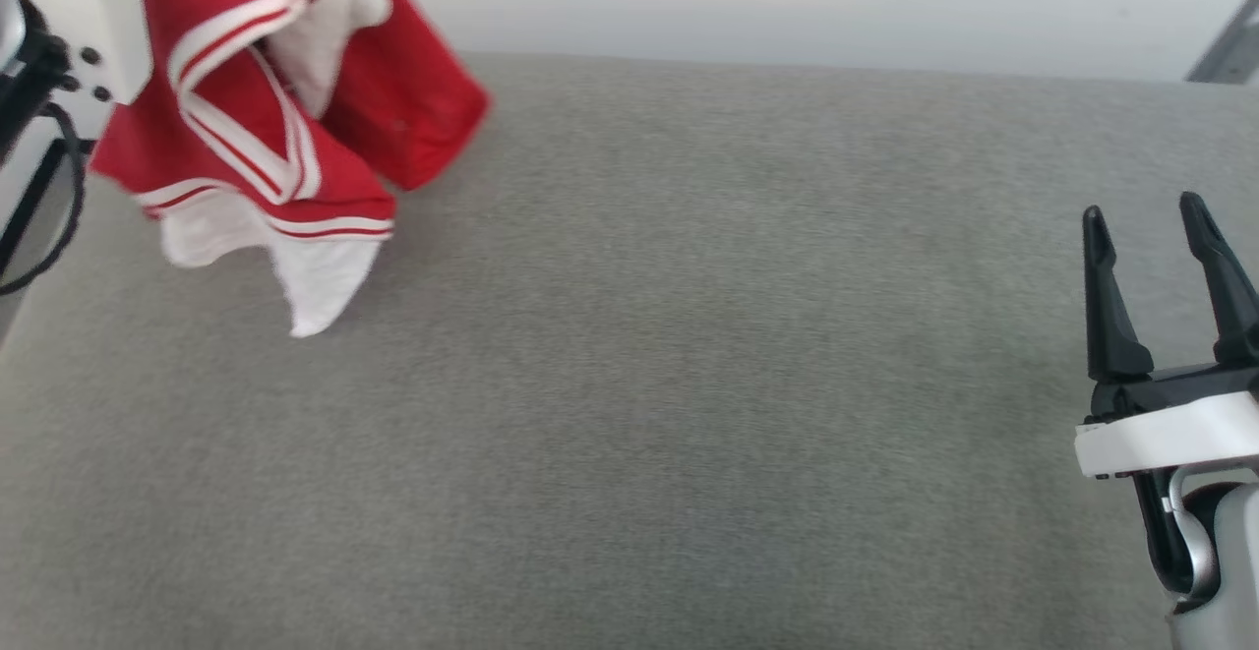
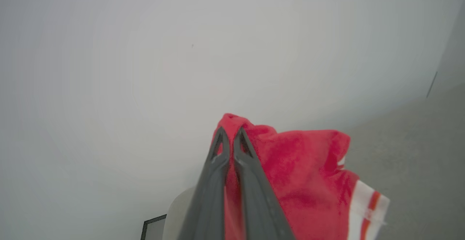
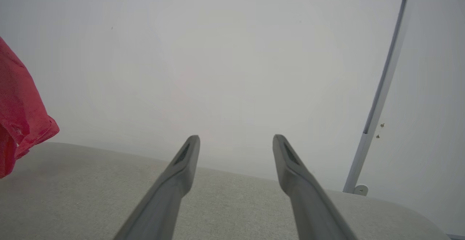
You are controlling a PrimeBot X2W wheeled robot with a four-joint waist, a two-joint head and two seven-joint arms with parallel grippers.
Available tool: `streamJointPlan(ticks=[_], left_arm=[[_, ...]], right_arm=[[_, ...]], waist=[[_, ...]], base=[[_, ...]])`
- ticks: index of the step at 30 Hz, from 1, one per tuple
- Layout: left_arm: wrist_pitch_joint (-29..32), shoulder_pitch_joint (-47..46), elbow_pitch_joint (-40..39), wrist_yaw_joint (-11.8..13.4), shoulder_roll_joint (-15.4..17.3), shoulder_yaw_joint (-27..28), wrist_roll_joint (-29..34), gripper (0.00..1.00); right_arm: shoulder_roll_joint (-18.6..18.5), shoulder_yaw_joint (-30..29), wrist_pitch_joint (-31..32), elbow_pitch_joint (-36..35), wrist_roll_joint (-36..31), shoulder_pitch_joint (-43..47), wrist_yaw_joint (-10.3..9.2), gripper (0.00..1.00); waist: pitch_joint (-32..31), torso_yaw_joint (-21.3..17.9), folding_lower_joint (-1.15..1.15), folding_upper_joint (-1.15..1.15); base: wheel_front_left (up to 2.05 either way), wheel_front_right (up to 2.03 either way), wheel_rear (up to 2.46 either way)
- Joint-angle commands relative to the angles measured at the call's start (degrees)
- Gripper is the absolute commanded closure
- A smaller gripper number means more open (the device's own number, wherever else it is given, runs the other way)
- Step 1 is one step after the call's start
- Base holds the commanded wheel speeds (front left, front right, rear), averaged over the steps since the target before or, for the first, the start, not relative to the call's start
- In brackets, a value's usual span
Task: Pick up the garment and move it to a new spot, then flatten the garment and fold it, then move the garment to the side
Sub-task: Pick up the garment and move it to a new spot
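Garment [image 1: 423, 119]: was bright red, its edges banded white with thin red stripes.
Surface [image 1: 629, 414]: was plain mid-grey.
Right gripper [image 1: 1142, 207]: was black, white at its base.

The garment [image 1: 418, 109] is blurred, cut off at the head view's top.

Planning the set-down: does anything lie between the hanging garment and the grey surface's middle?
Nothing visible does. The garment hangs from the shut left tool above the grey surface; the open right tool sits aside.
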Motion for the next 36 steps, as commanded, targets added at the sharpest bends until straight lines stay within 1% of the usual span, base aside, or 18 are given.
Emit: streamJointPlan(ticks=[1, 5, 10, 14, 18, 22, 27, 30, 36], left_arm=[[0.7, 0.8, -1.5, 0.3, 0.5, 0.0, -0.6, 1.00], [4.2, 1.5, -8.7, 1.0, 0.2, -1.0, -1.4, 1.00], [8.5, 3.3, -15.1, 2.4, 0.0, -2.9, -2.3, 1.00], [12.0, 6.2, -18.5, 3.3, -0.6, -5.2, -3.5, 1.00], [15.7, 10.7, -20.0, 4.3, -1.6, -8.4, -4.8, 1.00], [18.3, 15.5, -19.0, 4.8, -2.6, -11.6, -6.8, 1.00], [19.5, 19.1, -16.2, 4.3, -4.6, -14.7, -8.0, 1.00], [19.8, 21.1, -11.3, 2.7, -6.7, -17.4, -8.3, 1.00], [19.3, 22.6, -2.6, 0.7, -10.1, -21.1, -7.9, 1.00]], right_arm=[[0.5, -0.1, -0.6, -0.1, -0.4, 0.4, 0.00, 0.00], [1.2, -1.5, -0.9, -0.5, -0.7, 0.5, 0.00, 0.00], [2.2, -2.5, -1.2, -0.8, -0.9, 1.0, 0.00, 0.00], [2.9, -2.7, -1.5, -0.5, -1.0, 1.4, 0.00, 0.00], [3.6, -2.3, -1.7, -0.1, -0.8, 1.5, 0.00, 0.00], [4.3, -1.5, -1.9, 0.5, -0.7, 1.5, 0.00, 0.00], [4.7, -0.6, -1.9, 1.1, -0.5, 0.8, 0.00, 0.00], [4.9, 0.4, -2.0, 1.8, -0.2, 0.3, 0.00, 0.00], [5.2, 1.2, -2.0, 2.4, -0.1, -1.0, 0.00, 0.00]], waist=[[0.0, -1.8, 0.00, 0.00], [0.3, -5.0, 0.00, 0.00], [0.9, -9.2, 0.00, 0.00], [1.4, -12.4, 0.00, 0.00], [2.0, -15.0, 0.00, 0.00], [2.8, -16.7, 0.00, 0.00], [3.6, -17.8, 0.00, 0.00], [4.5, -18.4, 0.00, 0.00], [5.4, -18.8, 0.00, 0.00]], base=[[0.00, 0.00, 0.00], [0.00, 0.00, 0.00], [0.00, 0.00, 0.00], [0.00, 0.00, 0.00], [0.00, 0.00, 0.00], [0.00, 0.00, 0.00], [0.00, 0.00, 0.00], [0.00, 0.00, 0.00], [0.00, 0.00, 0.00]])
